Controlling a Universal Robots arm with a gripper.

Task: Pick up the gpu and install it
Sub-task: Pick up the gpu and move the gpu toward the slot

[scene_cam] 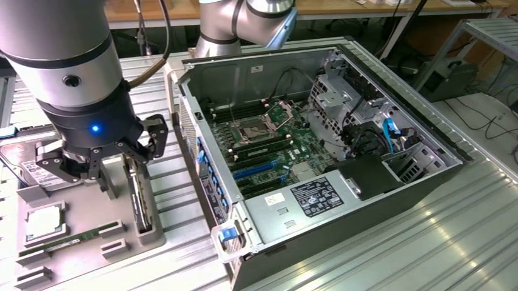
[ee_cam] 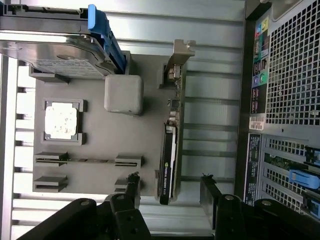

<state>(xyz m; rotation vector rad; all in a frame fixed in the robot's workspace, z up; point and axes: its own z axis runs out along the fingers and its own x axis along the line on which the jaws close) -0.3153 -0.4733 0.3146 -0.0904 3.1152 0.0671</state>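
Reading wrist view, we find gripper (ee_cam: pixel 170 181) spread wide, straddling gpu (ee_cam: pixel 170 150) end, gripping nothing; exterior view adds open computer case (scene_cam: pixel 267 76), centre-right.

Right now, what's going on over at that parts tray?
The arm's gripper hangs open over the gray parts tray, its fingers on either side of the gpu, which stands on edge in its holder. Nothing is gripped yet. The opened computer case sits beside the tray.
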